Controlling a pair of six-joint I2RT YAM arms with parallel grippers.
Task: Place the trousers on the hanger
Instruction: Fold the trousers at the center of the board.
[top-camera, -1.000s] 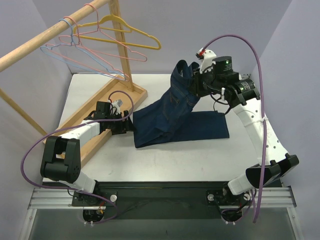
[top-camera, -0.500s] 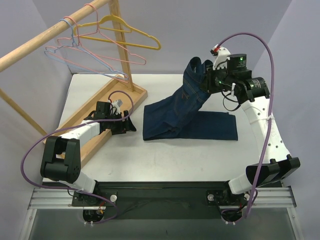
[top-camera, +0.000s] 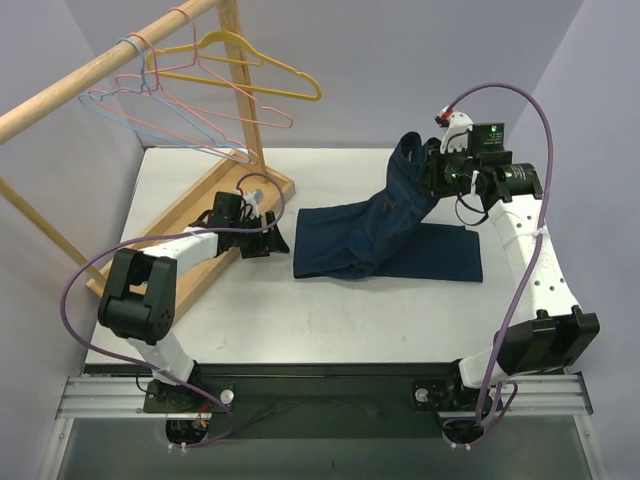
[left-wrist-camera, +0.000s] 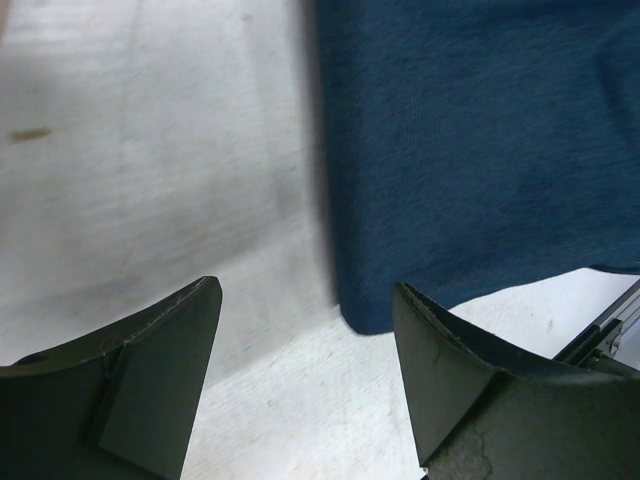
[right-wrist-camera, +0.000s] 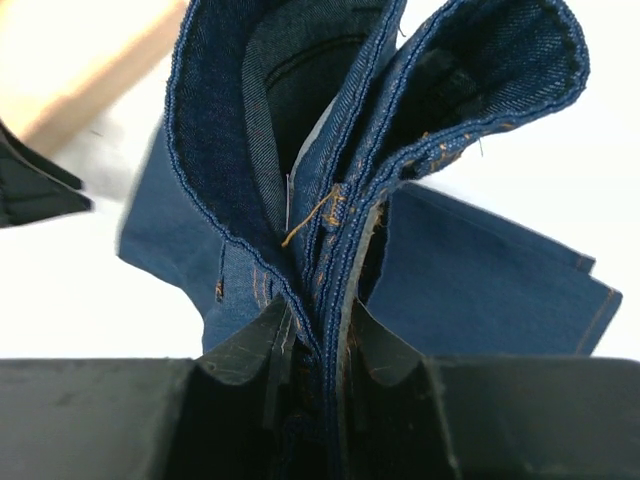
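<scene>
Denim trousers (top-camera: 385, 240) are lying folded on the white table (top-camera: 330, 310) in the top view, their long axis running left to right. One end is rising steeply to the right gripper (top-camera: 430, 170) at the back right. That gripper is clenching the raised end, though its fingers are showing only as a dark mass against the cloth. The left gripper (top-camera: 275, 240) is resting low on the table just left of the trousers' left edge, apart from it and pointing toward it; its spread is too small to read here. The light-blue hanger (top-camera: 112, 110) is hanging on the wooden rail (top-camera: 90, 80) at the far left, tangled in outline with pink and yellow ones.

Through the left wrist camera, the left gripper (left-wrist-camera: 305, 300) is standing wide apart and empty. The trousers (left-wrist-camera: 480, 150) are filling the upper right, cut off by the frame, a rounded corner showing between the fingers but beyond them on the table (left-wrist-camera: 150, 150).

Through the right wrist camera, the right gripper (right-wrist-camera: 318, 320) is pinching several stacked layers of the trousers (right-wrist-camera: 300, 150), hems fanning upward with orange stitching showing. The background is blurring out.
</scene>
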